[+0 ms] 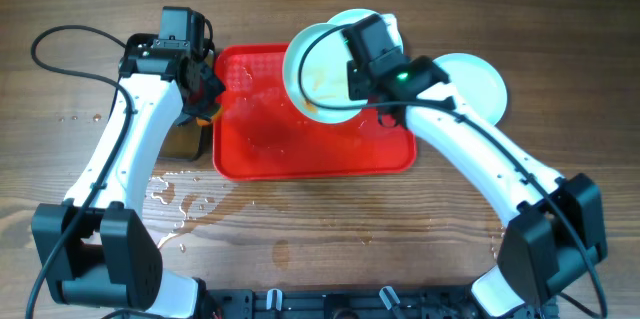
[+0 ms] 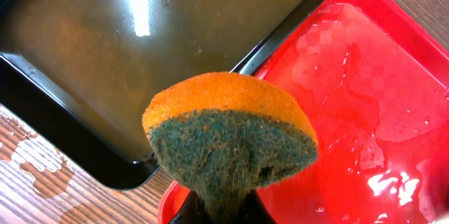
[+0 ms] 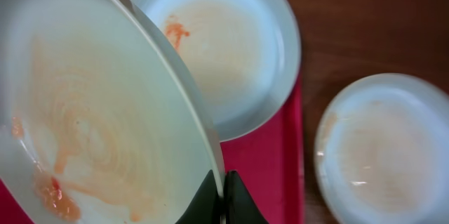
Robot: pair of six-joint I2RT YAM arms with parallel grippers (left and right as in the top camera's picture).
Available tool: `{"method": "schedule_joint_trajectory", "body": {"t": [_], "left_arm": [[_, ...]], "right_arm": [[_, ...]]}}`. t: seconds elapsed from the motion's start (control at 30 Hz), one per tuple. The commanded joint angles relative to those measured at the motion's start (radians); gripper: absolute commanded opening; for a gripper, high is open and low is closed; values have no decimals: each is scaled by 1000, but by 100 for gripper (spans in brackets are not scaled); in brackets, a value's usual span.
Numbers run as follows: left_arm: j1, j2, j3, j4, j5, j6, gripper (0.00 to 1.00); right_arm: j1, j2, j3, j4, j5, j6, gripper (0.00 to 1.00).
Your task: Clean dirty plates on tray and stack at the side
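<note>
My right gripper is shut on the rim of a smeared pale plate and holds it tilted above the red tray; the plate shows in the overhead view. A second smeared plate lies at the tray's far right corner, partly under the held one. A third plate rests on the table right of the tray, also in the right wrist view. My left gripper is shut on an orange and green sponge over the tray's wet left edge.
A black metal pan holding murky water stands left of the tray, beside my left arm. Water drops lie on the wooden table near the tray's front left corner.
</note>
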Motion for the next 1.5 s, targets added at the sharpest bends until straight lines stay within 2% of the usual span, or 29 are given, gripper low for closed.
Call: {"method": "schedule_joint_trajectory", "body": {"t": [0.0, 0.2, 0.57, 0.93, 1.1, 1.3, 1.47], "left_arm": [[2, 26, 9, 6, 14, 9, 4], [2, 54, 9, 9, 27, 10, 4], [2, 82, 9, 16, 37, 9, 4], [2, 82, 9, 38, 115, 9, 4], [0, 82, 3, 78, 213, 9, 4], [-50, 82, -64, 215, 277, 4, 4], [-129, 88, -148, 379, 272, -35, 4]], "right_arm": [[88, -6, 6, 5, 332, -61, 4], [206, -6, 6, 2, 602, -60, 4], [322, -6, 6, 29, 783, -51, 4], [320, 34, 4, 37, 524, 122, 4], [284, 79, 3, 44, 237, 187, 4], [207, 121, 4, 47, 86, 204, 4], [164, 122, 3, 52, -8, 206, 4]]}}
